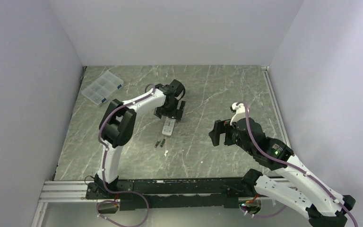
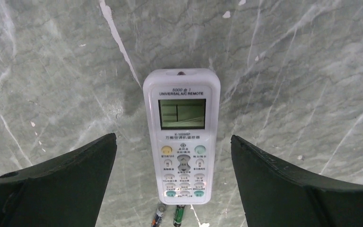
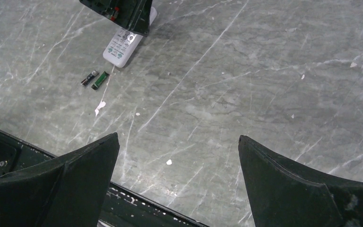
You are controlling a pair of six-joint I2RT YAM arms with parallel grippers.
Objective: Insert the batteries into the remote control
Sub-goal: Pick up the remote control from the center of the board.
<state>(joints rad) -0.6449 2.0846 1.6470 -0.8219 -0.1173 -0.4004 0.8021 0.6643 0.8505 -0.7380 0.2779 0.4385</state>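
While the left pincer (image 2: 174, 136) gapes over the remote control (image 2: 181, 118) — face-up — right pincer (image 3: 179, 135) gapes too.

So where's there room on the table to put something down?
Bare tabletop between the remote control and the right gripper, and behind the left gripper to the back wall. Crowded where the batteries lie by the remote.

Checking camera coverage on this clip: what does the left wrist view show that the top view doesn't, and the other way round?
Only the left wrist view: the remote in detail, face up, with its screen and buttons clear, lying between the fingers of the open left gripper. Only the top view: the clear compartment box at the table's far left, and the right gripper off to the remote's right. Both: the remote, with two batteries just off its button end.
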